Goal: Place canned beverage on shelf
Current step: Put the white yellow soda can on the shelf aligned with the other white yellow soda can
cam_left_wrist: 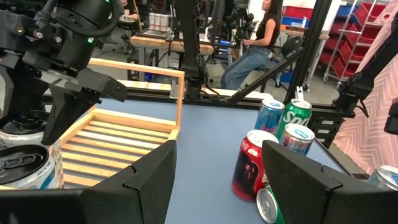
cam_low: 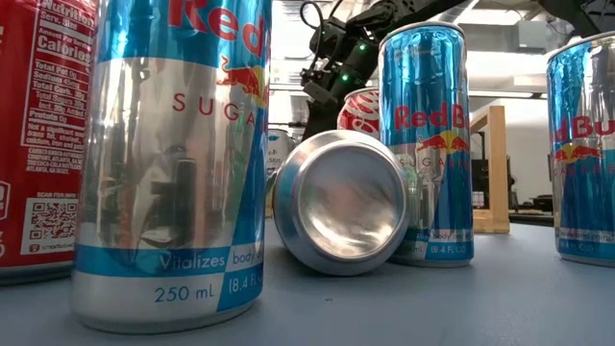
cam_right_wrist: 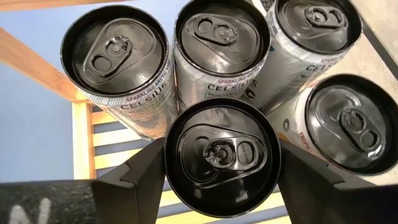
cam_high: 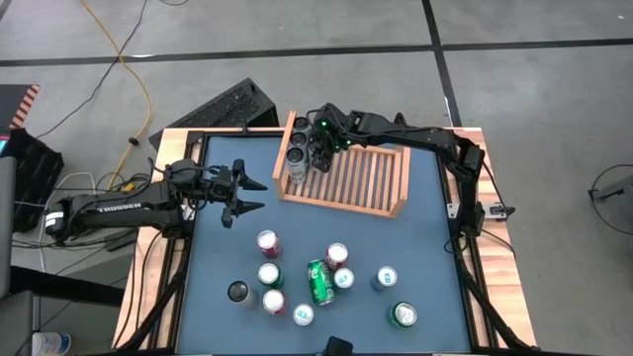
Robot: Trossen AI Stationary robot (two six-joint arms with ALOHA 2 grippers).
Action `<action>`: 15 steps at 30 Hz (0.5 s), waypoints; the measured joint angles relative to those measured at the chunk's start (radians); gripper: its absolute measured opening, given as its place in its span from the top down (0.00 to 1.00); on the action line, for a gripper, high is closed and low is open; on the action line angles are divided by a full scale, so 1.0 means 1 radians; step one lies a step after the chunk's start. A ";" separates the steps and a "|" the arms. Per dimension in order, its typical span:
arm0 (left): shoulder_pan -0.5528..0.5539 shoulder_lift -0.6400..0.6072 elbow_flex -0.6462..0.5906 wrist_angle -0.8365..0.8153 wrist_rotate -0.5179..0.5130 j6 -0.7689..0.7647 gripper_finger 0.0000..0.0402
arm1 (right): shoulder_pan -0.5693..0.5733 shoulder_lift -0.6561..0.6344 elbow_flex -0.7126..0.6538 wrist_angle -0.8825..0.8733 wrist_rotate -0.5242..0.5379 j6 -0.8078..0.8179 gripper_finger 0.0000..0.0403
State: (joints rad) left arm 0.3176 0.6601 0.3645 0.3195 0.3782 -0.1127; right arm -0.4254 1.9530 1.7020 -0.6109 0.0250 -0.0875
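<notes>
- Blue tabletop (cam_high: 415, 237), wooden shelf (cam_high: 396, 211) at far side.
- Right gripper (cam_right_wrist: 217, 155): fingers straddle a black-topped can (cam_right_wrist: 216, 153) standing in shelf's left end; whether they grip it, cannot tell.
- Four Celsius cans (cam_right_wrist: 118, 59) crowd just beside it.
- Left gripper (cam_high: 249, 194): fingers spread, empty, left of shelf.
- Loose cans (cam_high: 320, 282) on near tabletop; green one lies flat.

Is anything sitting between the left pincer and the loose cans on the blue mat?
Nothing visible does. The left pincer hovers open beside the shelf, with only bare mat before the nearest can.
</notes>
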 joint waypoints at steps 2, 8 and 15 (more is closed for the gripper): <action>0.000 0.000 0.000 0.000 0.000 0.000 0.44 | 0.004 0.000 0.000 0.003 0.000 -0.001 0.31; 0.000 0.000 0.000 0.000 -0.001 0.000 0.44 | 0.006 -0.002 0.000 0.012 0.001 -0.002 0.28; 0.000 0.000 0.000 0.000 -0.002 0.000 0.44 | 0.006 -0.009 0.000 0.016 0.006 -0.021 0.28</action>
State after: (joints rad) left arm 0.3176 0.6598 0.3645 0.3195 0.3763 -0.1123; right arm -0.4199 1.9440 1.7020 -0.5949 0.0315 -0.1087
